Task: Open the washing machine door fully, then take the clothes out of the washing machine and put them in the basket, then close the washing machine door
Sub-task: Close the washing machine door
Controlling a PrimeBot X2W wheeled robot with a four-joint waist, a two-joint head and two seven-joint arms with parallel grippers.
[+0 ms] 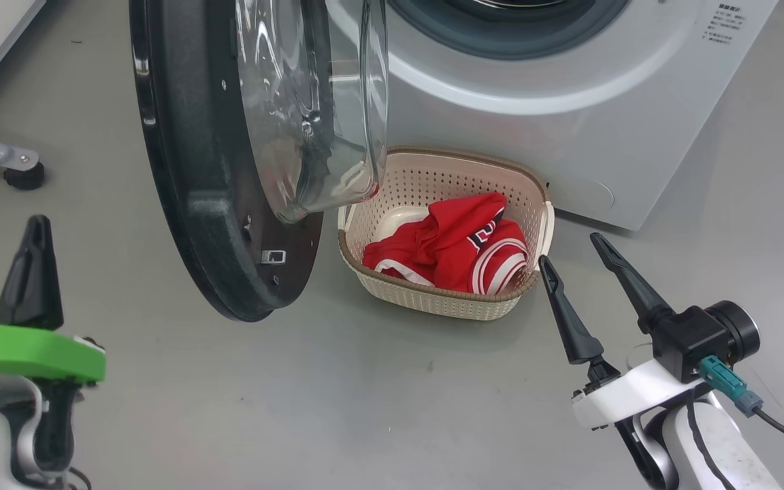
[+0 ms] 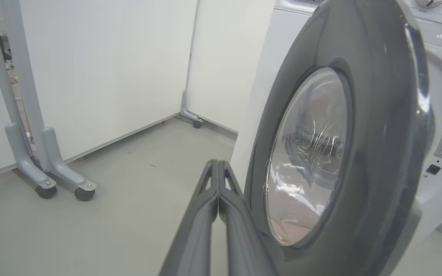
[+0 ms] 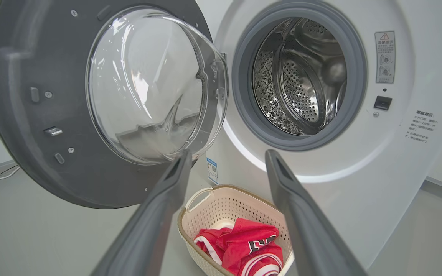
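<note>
The washing machine (image 1: pixel 569 102) stands at the top of the head view, and its steel drum (image 3: pixel 301 76) looks empty. The washing machine door (image 1: pixel 194 170) hangs open to the left, glass bowl facing the machine. On the floor under the opening sits the cream basket (image 1: pixel 446 303) with the red clothes (image 1: pixel 453 248) in it. My right gripper (image 1: pixel 570 250) is open just right of the basket, pointing toward the machine, nothing between its fingers. My left gripper (image 1: pixel 38 224) is shut and empty, left of the door. In the left wrist view the shut left gripper (image 2: pixel 218 164) sits close beside the door's outer face (image 2: pixel 378 115).
A grey leg on casters (image 1: pixel 4 160) stands at the far left. More wheeled stands (image 2: pixel 48 180) and white wall panels (image 2: pixel 102 69) lie beyond the door. Bare grey floor (image 1: pixel 365 395) spreads in front of the basket.
</note>
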